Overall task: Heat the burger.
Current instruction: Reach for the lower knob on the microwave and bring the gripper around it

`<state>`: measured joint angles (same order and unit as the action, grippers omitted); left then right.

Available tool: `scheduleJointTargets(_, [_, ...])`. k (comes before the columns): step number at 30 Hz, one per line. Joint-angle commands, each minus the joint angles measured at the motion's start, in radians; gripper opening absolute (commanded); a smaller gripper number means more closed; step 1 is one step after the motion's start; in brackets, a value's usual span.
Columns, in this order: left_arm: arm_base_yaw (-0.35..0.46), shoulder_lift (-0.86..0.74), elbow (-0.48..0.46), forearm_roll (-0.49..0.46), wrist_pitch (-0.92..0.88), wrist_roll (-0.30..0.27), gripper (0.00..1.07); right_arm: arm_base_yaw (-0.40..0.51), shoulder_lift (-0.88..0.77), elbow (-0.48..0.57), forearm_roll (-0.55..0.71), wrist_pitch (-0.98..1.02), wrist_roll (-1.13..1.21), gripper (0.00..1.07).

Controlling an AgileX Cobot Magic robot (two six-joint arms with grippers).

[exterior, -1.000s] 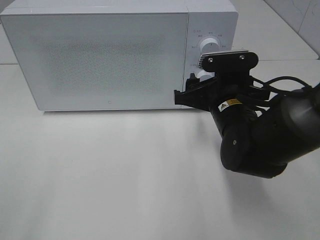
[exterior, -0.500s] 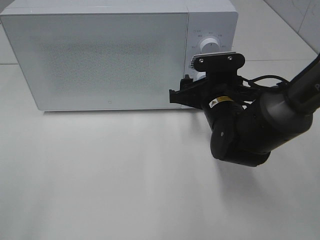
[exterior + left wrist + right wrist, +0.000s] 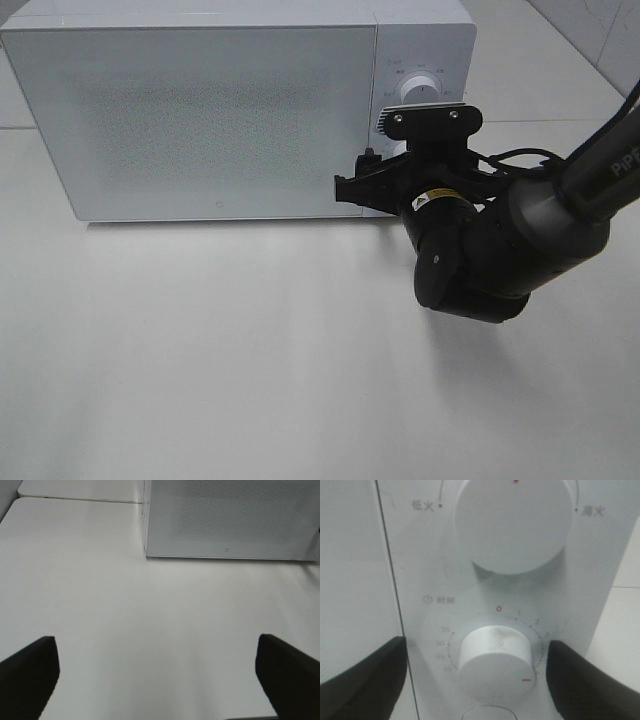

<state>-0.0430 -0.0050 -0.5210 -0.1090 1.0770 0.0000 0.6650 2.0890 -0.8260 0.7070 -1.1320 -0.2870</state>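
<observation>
The burger is out of view. The white microwave (image 3: pixel 220 120) stands at the back of the table with its door closed. My right gripper (image 3: pixel 372 178) is up against the control panel. In the right wrist view it (image 3: pixel 477 680) stands open with its dark fingers (image 3: pixel 365 680) on either side of the lower timer knob (image 3: pixel 495 652), a gap showing on both sides. The upper power knob (image 3: pixel 512 525) is just above it. My left gripper (image 3: pixel 159 680) hangs open over bare table, nothing between its fingers.
The white table (image 3: pixel 220 340) spreads in front of the microwave. The right arm's bulky black body (image 3: pixel 480 260) hangs over the table to the right of the door. A door-release button (image 3: pixel 487 714) peeks in below the timer knob.
The right arm has shifted a little left and toward the microwave's control panel. The left gripper's view gives no earlier frame.
</observation>
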Motion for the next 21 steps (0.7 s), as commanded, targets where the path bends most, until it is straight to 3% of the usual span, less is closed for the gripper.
scheduleJointTargets(1, [0.005, -0.015, 0.003, -0.002, -0.009, 0.000, 1.00, -0.002, -0.002, -0.014, -0.008, -0.006, -0.008, 0.73])
scheduleJointTargets(13, [0.005, -0.015, 0.003, -0.002, -0.009, 0.000, 1.00, -0.025, -0.002, -0.014, -0.007, -0.005, -0.009, 0.66])
scheduleJointTargets(16, [0.005, -0.015, 0.003, -0.002, -0.009, 0.000, 1.00, -0.023, -0.002, -0.014, -0.006, -0.010, -0.010, 0.58])
scheduleJointTargets(17, [0.005, -0.015, 0.003, -0.002, -0.009, 0.000, 1.00, -0.022, -0.002, -0.014, -0.005, -0.023, -0.015, 0.50])
scheduleJointTargets(18, [0.005, -0.015, 0.003, -0.002, -0.009, 0.000, 1.00, -0.022, -0.002, -0.014, -0.005, -0.023, -0.015, 0.50])
scheduleJointTargets(20, [0.005, -0.015, 0.003, -0.002, -0.009, 0.000, 1.00, -0.022, -0.005, -0.014, -0.005, -0.032, -0.024, 0.34])
scheduleJointTargets(21, [0.005, -0.015, 0.003, -0.002, -0.009, 0.000, 1.00, -0.022, -0.005, -0.014, -0.005, -0.032, -0.024, 0.34])
